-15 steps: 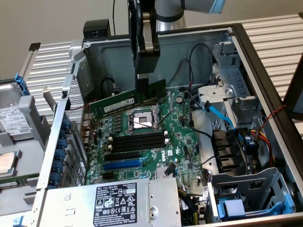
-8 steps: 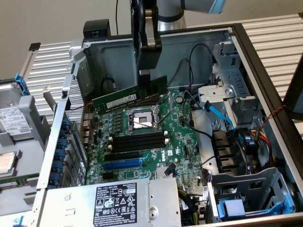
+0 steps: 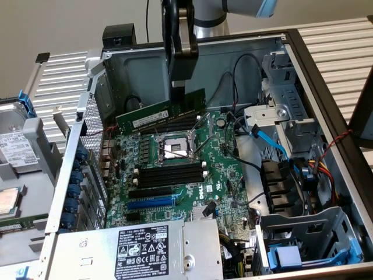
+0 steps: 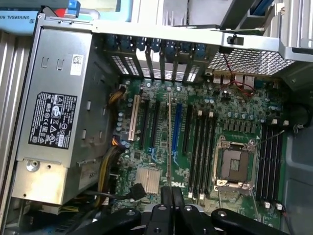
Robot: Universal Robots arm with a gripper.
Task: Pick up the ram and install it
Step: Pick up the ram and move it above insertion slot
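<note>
Exterior view, one ram (image 3: 156, 113), one end effector (image 3: 178, 91) gripping

In the exterior view, the ram (image 3: 158, 114) is hanging in the gripper (image 3: 178, 96) just behind the CPU socket (image 3: 175, 149), while memory slots (image 3: 169, 175) are lying just before it and the power supply (image 3: 134, 251) is sitting farther forward.

A plain, pale beige wall (image 3: 70, 23) is seen behind the scene in the exterior view. The desk (image 3: 332, 41) is topped with light, ribbed slats, which are visible on both sides of an open computer case (image 3: 145, 70). Everything is lit softly and evenly, and only faint shadows are cast.
</note>
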